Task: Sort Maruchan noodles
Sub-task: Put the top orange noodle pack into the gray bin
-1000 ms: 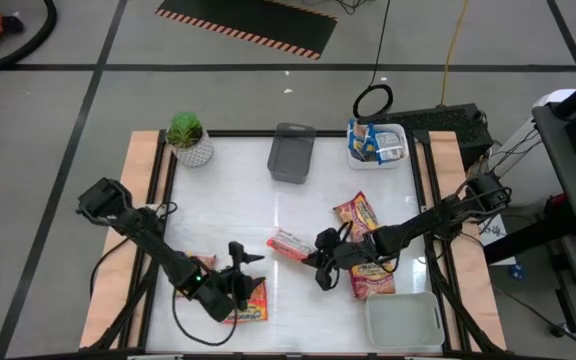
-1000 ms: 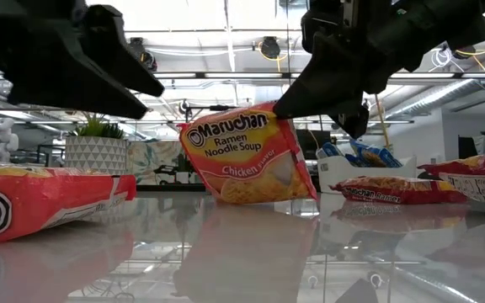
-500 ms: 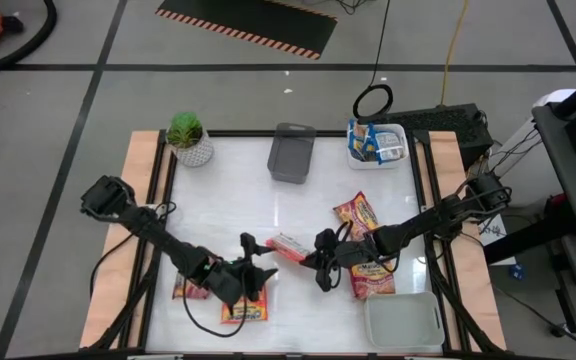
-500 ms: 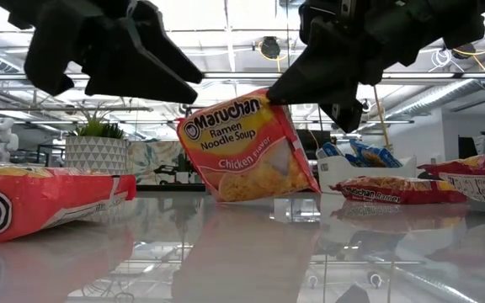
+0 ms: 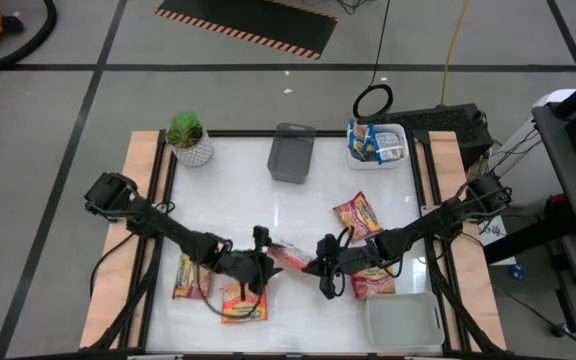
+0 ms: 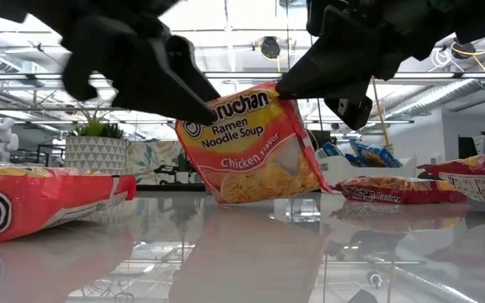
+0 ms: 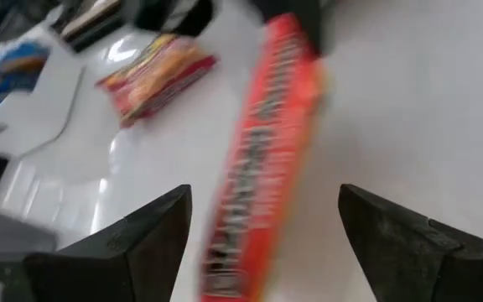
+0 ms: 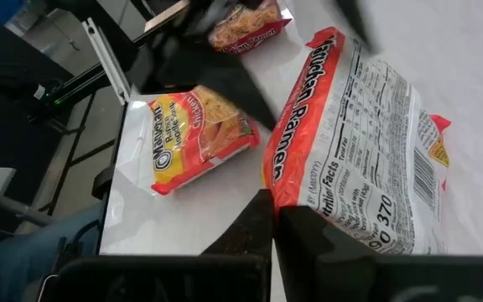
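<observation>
The orange chicken packet (image 5: 290, 255) stands on edge, tilted, near the middle of the bench (image 5: 228, 190), pinched at its upper corner by the right gripper (image 5: 318, 266), whose jaws are clamped on it. Its long axis runs straight between the spread jaws of the left gripper (image 5: 265, 262), which sits just beside its free end, ready to receive it.

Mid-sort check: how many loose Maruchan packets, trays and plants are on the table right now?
Loose Maruchan packets: 5
Trays: 3
Potted plant: 1
Total: 9, leaving out the blue packets already in the far white tray.
</observation>
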